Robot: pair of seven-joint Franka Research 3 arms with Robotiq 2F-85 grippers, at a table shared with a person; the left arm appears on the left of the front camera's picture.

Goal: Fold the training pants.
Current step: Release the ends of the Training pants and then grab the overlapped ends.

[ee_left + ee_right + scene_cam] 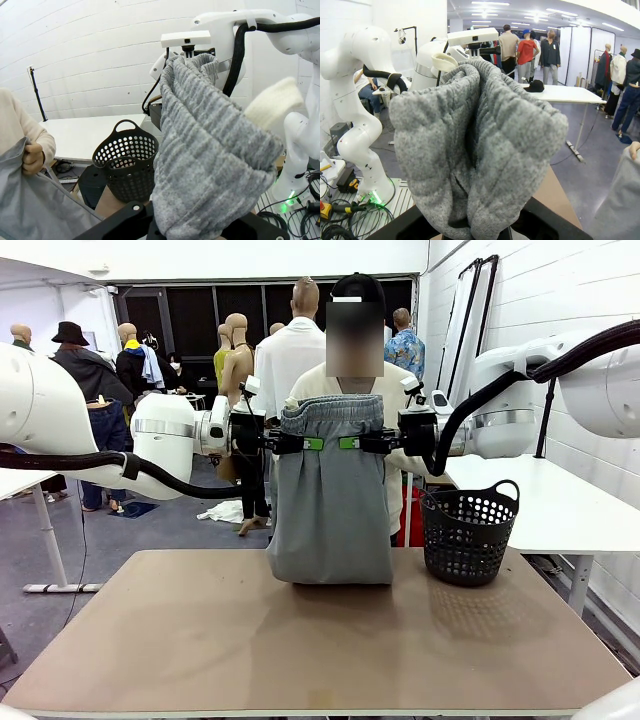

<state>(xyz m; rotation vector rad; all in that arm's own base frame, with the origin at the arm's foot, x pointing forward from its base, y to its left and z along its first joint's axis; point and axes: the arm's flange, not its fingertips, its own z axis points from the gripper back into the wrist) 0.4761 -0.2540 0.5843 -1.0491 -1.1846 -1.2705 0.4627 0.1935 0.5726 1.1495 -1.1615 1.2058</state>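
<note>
Over the surface's [300, 640] 12 o'clock side, left tool [300, 443] and right tool [360, 443] clamp the training pants [330, 510] by the waistband at 9 and 3 o'clock, presumably so they hang flat.

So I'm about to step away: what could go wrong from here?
The left gripper and right gripper pinch just the waistband of the training pants, so the fabric might slip free. The person's hand grips the cloth too; opposing pulls could yank it loose. The basket stands close beside and might get knocked.
</note>
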